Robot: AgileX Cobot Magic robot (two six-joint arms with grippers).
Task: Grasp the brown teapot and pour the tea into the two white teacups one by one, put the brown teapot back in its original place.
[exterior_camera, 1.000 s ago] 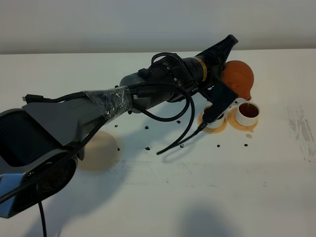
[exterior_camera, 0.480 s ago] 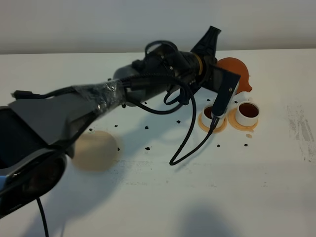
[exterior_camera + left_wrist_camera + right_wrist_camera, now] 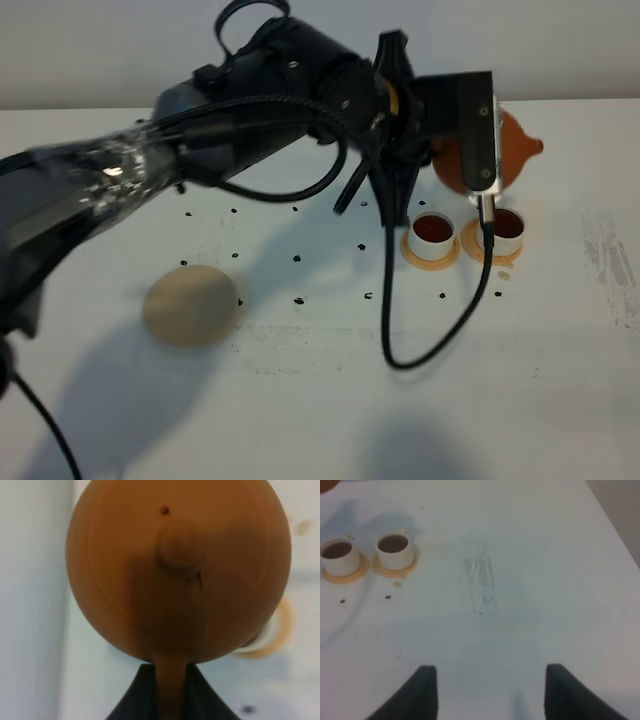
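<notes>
The brown teapot (image 3: 515,150) hangs level just behind the two white teacups, its spout pointing right. In the left wrist view the brown teapot (image 3: 177,565) fills the frame, lid knob toward the camera. My left gripper (image 3: 170,692) is shut on its straight handle. Both cups, the left teacup (image 3: 432,230) and the right teacup (image 3: 507,224), stand on orange-tan saucers and hold dark tea. The pale beige coaster (image 3: 190,305) lies bare at the left. My right gripper (image 3: 490,690) is open over bare table, with the teacups (image 3: 395,547) far ahead of it.
My left arm (image 3: 290,80) stretches across the table from the left. Its black cable (image 3: 420,355) loops down in front of the cups. Small dark specks (image 3: 298,299) dot the white table between the coaster and the saucers. A scuffed patch (image 3: 610,260) marks the right side.
The left arm has risen and turned. The teapot has swung from tilted, spout down over the right cup, back to level with the spout pointing right. The cable loop has shifted right.
</notes>
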